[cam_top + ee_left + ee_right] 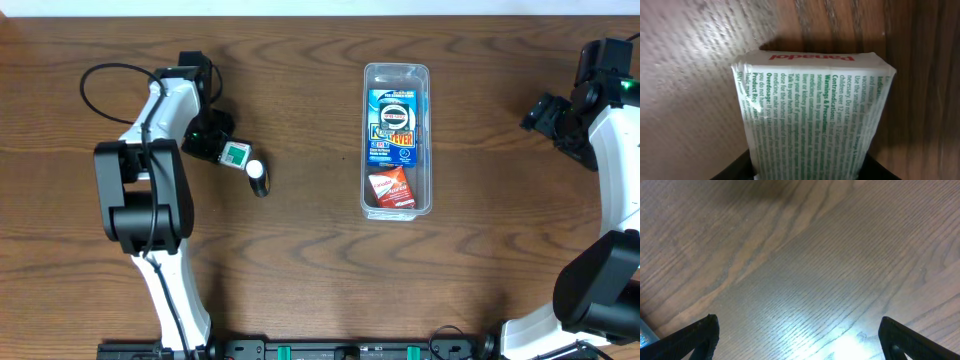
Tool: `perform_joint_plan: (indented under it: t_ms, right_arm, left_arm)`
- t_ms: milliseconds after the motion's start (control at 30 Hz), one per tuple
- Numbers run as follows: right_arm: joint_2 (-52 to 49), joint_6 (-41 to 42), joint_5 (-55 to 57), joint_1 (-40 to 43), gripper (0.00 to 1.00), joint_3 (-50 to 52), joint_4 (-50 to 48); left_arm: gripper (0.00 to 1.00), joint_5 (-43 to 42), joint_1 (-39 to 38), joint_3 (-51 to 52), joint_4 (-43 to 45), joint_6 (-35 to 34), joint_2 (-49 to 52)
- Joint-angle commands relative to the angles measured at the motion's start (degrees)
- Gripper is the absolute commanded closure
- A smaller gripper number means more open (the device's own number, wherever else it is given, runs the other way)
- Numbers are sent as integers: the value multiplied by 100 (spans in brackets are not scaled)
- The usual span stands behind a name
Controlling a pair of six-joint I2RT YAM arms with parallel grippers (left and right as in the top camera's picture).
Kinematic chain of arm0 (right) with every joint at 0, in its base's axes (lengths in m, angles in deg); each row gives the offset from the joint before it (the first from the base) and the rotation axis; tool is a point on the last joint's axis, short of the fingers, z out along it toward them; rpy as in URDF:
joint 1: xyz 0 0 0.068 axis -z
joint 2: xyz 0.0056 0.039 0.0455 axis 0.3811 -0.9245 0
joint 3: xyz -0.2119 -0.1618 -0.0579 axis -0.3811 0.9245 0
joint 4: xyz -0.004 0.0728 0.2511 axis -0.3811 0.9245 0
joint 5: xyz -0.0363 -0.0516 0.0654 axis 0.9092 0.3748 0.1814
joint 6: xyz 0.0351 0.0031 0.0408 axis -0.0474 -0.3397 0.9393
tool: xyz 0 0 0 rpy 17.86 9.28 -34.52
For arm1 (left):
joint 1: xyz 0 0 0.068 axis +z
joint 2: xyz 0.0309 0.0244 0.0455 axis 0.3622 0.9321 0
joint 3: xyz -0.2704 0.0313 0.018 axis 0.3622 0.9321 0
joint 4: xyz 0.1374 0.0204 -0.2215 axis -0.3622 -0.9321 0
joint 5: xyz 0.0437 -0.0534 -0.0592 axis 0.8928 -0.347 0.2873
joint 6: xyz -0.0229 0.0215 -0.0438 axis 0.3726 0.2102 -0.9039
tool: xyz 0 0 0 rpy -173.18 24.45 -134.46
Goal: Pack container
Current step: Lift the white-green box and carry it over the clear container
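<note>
The container (397, 72) is a long clear plastic bin at the table's middle right. It holds a blue packet (395, 128) and a red-and-white packet (390, 188). My left gripper (222, 146) is at the left of the table, shut on a small white-and-green Panadol box (234, 153). In the left wrist view the box (810, 115) fills the frame between the black fingers (807, 172). My right gripper (545, 115) is open and empty over bare wood at the far right (800, 335).
A small black-and-white cylindrical object (258, 177) lies on the table just right of the box. A black cable (100, 85) loops near the left arm. A sliver of the blue packet shows at the right wrist view's left edge (644, 335).
</note>
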Motion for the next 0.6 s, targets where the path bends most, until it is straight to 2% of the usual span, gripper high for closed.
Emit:
perform_joint_plan:
  t_ms: [0,167,333,467,567]
  right_arm:
    - [-17,4,20,26,1,-2,2]
    - [-17,4,20,26,1,-2,2]
    - [-17,4,20,26,1,-2,2]
    - [-17,4,20,26,1,-2,2]
    - [-17,4,20,26,1,-2,2]
  left_arm:
    - [52,4,66,-26,-35,588,-612]
    - [52,9,-57,-267,-28,1255,-1646]
    - [52,7,-470,-457,39,1495,-2841]
    - [51,13,-1305,-463,398,1873,-3606]
    - [51,177,-2225,-463,798,2133,-3842]
